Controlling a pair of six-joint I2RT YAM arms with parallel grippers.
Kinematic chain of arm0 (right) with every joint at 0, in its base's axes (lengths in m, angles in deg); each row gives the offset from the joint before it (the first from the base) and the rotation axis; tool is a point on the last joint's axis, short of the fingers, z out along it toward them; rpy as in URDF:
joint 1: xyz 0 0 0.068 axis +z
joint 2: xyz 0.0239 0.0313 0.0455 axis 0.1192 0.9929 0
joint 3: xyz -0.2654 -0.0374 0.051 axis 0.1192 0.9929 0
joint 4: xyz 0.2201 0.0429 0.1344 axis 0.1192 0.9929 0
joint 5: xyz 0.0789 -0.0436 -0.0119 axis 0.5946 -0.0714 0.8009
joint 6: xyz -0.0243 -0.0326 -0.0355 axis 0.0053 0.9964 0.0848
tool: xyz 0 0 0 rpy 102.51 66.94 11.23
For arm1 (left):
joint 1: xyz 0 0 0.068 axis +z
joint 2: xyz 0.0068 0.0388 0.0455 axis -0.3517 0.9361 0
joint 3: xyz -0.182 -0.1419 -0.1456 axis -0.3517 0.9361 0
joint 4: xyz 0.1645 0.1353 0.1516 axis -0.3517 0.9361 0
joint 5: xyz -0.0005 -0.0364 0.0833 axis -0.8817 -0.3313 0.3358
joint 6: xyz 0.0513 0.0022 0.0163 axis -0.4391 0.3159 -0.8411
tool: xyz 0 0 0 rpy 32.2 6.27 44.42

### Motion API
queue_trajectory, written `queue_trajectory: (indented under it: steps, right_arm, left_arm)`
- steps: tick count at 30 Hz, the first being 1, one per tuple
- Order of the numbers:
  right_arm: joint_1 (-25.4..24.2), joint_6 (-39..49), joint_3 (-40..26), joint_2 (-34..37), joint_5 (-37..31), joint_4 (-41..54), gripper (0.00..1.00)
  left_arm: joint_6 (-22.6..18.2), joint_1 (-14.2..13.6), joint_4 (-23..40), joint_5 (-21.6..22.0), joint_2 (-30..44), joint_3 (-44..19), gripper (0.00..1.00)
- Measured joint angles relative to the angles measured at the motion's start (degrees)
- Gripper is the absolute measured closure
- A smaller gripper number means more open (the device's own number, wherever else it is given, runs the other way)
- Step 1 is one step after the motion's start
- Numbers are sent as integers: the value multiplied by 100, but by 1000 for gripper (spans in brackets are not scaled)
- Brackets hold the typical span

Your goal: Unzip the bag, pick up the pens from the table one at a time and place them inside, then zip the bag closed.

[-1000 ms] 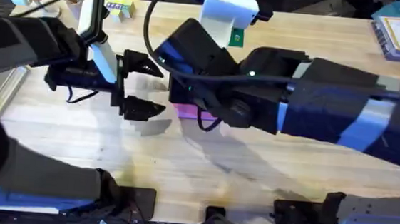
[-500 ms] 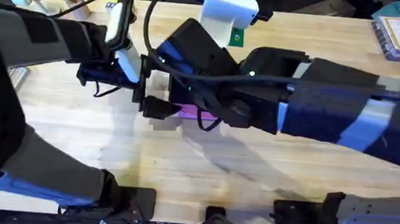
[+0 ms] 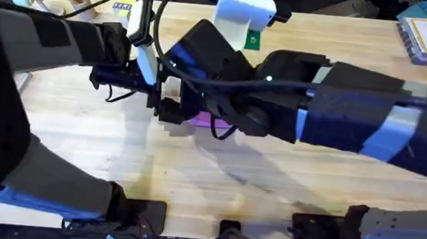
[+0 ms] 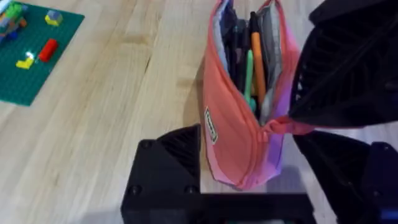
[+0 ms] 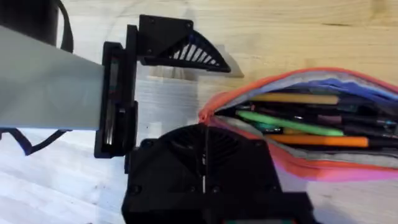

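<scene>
The left gripper (image 5: 168, 93) has its fingers (image 5: 186, 46) spread, one on each side of the near end of the bag (image 4: 239, 99), not yet closed on it. The right gripper (image 4: 323, 118) is pressed up against that same end of the bag, where the zip pull tab seems to sit, but I cannot tell whether its fingers are pinching it. The bag lies on the tabletop (image 4: 118, 93) with its mouth wide open, and the pens (image 5: 298, 121) are already inside: a tan one, a green one and an orange one side by side. It is soft, light cloth that will buckle and slide when pulled, so closing it likely needs one grip on the fabric end and one on the small tab. The wrist views show the open mouth and its contents; from overhead the arms cover the bag except a pink and purple sliver (image 3: 202, 119).
</scene>
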Motion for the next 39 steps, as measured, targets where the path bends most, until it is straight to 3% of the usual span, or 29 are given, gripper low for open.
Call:
queue_trajectory:
  steps: [4, 6, 11, 20, 26, 27, 33, 35, 39]
  right_arm:
    - [-29, 0, 0, 0, 0, -2, 971]
    - [-56, 2, 0, 0, 0, -1, 971]
    - [-142, 2, 0, 1, -16, -1, 971]
    - [-229, 48, 0, 0, -17, 117, 971]
    - [-372, 590, 0, -11, -37, 136, 971]
    - [-372, 702, 0, -41, -34, 152, 938]
    - [-370, 1189, 0, -646, -35, 592, 88]
    - [-370, 1270, 0, -882, -36, 753, 9]
    - [-372, 1315, -4, -1159, -37, 984, 5]
  left_arm:
    - [222, 0, 0, 167, 0, 0, 171]
    - [302, 0, -11, 200, 0, 0, 345]
    - [390, -7, -4, 304, 0, 0, 954]
    - [411, -7, -4, 307, 0, 0, 957]
    - [411, -7, -4, 307, 2, 0, 957]
    - [411, -7, -4, 309, 0, 0, 957]
    - [411, -7, -4, 309, 0, 0, 957]
    - [413, -7, -12, 309, 0, 0, 957]
    - [414, -7, -24, 311, 0, 0, 958]
